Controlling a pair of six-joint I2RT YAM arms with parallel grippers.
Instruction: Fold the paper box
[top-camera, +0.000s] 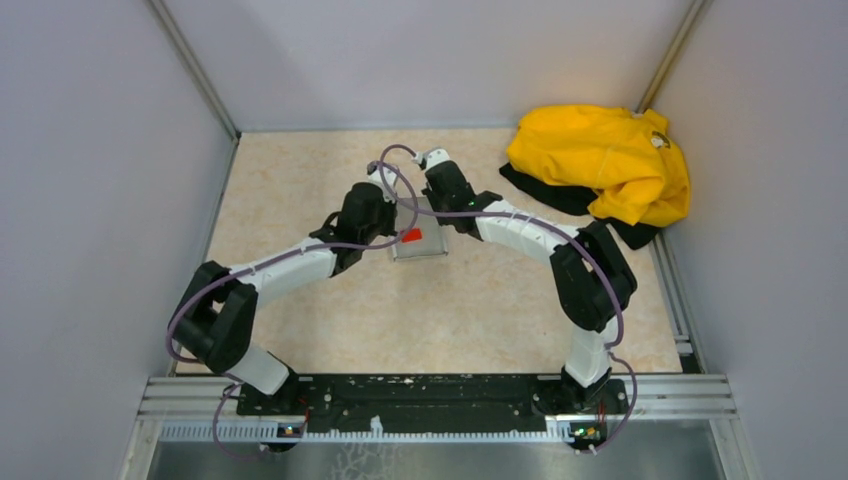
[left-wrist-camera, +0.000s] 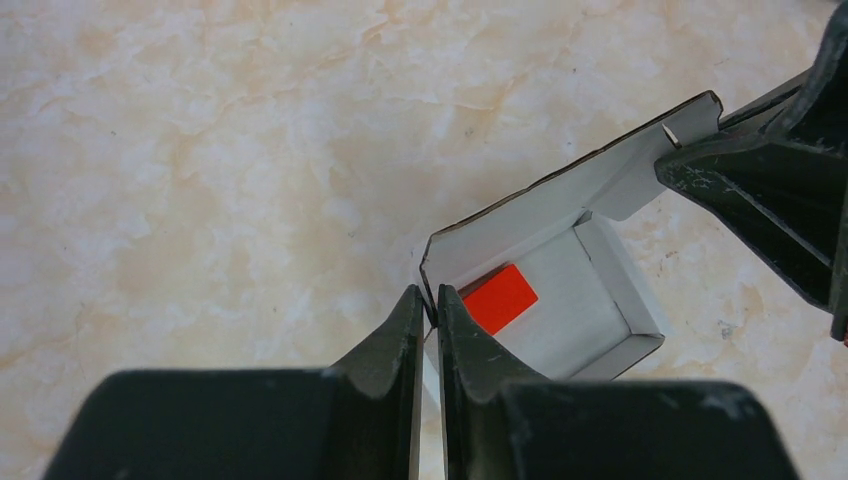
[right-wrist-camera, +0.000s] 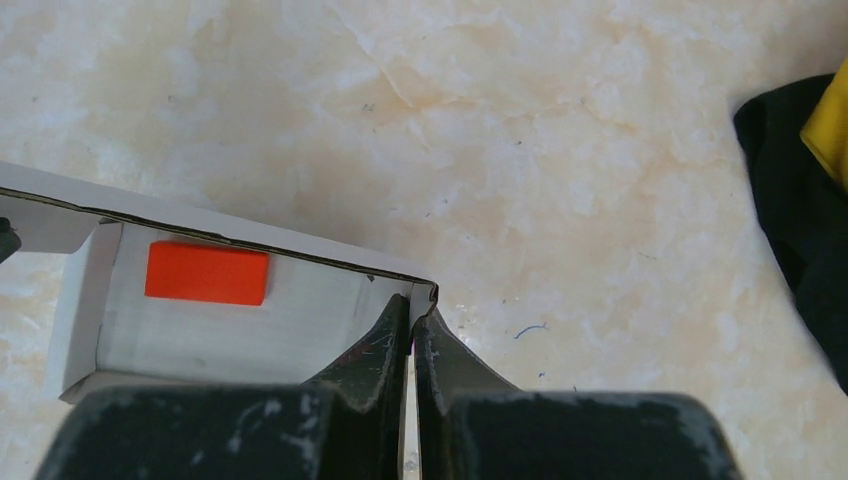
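The paper box lies mid-bench with its long axis running side to side between the arms, and the left hand and right hand, equally near, each pinch shut on opposite ends of one long wall.

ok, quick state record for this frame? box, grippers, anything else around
paper box: open, top not closed, one long flap pinched at both ends
contents: red block on the box floor
left gripper: shut on one flap corner
right gripper: shut on the opposite corner
yellow garment: far right corner, apart from the box
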